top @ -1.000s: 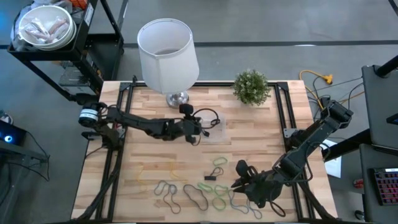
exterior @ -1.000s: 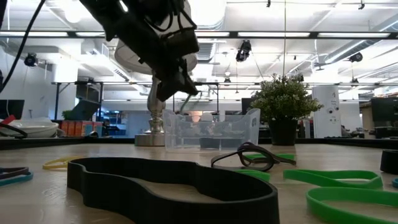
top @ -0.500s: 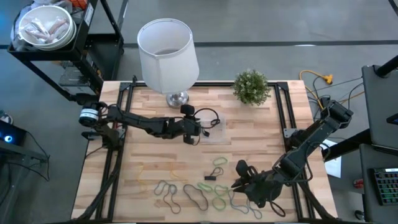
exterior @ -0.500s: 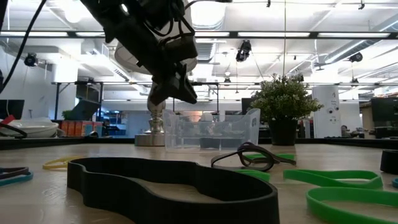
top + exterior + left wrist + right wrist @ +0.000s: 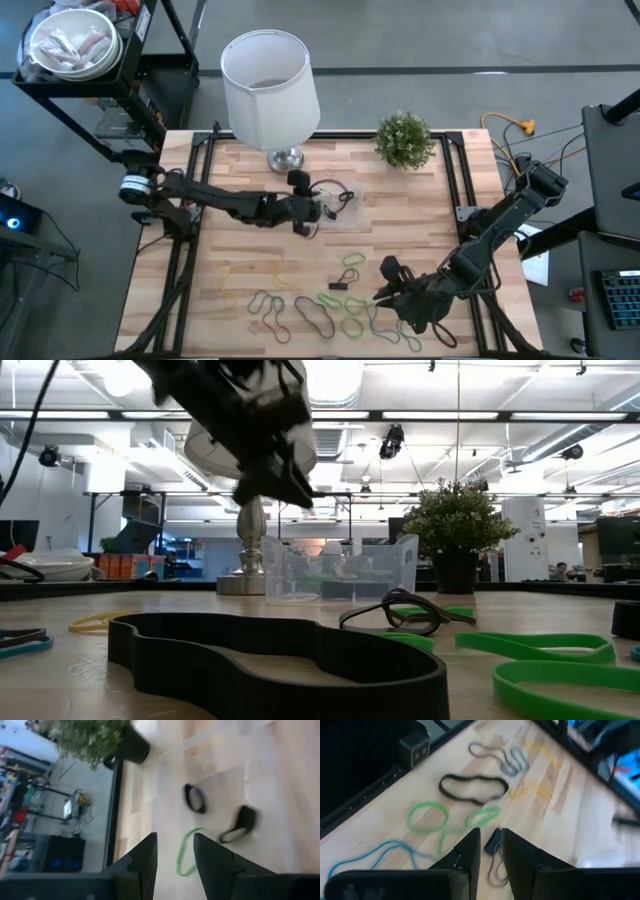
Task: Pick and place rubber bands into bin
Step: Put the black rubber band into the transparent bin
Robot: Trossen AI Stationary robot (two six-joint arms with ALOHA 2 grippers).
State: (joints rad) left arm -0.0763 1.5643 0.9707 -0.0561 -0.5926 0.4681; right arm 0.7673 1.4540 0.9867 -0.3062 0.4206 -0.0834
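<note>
left arm [image 5: 300, 208] drawn back from bin [image 5: 345, 208] | fingers [image 5: 142, 865] parted, empty | right arm [image 5: 395, 285] low over rubber bands [image 5: 340, 310]

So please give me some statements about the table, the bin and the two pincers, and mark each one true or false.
1. The left pincer is up over the clear bin, near the lamp base. True.
2. The left pincer grips a green band. False: its fingers stand apart with nothing between them; a green band lies in the bin below.
3. The bin holds no bands. False: two dark bands and a green one lie inside.
4. Many rubber bands lie on the table's near part, by the right pincer. True.
5. The potted plant stands in the bin. False: it stands apart, at the table's far edge.
</note>
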